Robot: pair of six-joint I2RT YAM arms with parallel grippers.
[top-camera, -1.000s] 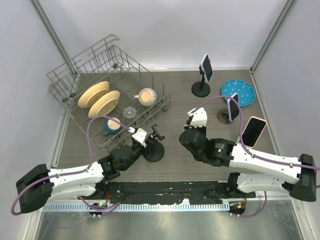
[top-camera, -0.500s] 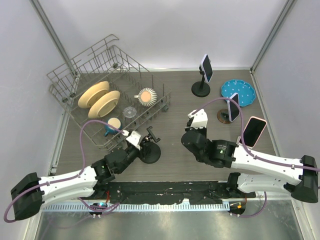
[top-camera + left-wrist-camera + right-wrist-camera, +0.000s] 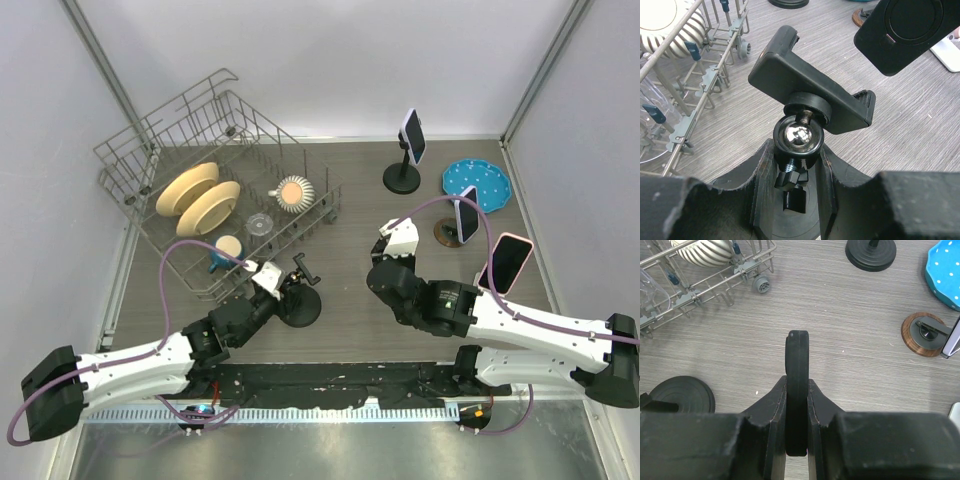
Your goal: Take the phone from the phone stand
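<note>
Right pincer [image 3: 797,383] is clamped tight on the black phone [image 3: 797,352], edge-up above the tabletop, and has drifted slightly farther right of the phone stand [image 3: 810,95]. Its cradle sits empty, and the left pincer [image 3: 796,152] stays closed round the ball joint. 1 phone out, but the job isn't done yet.
</note>
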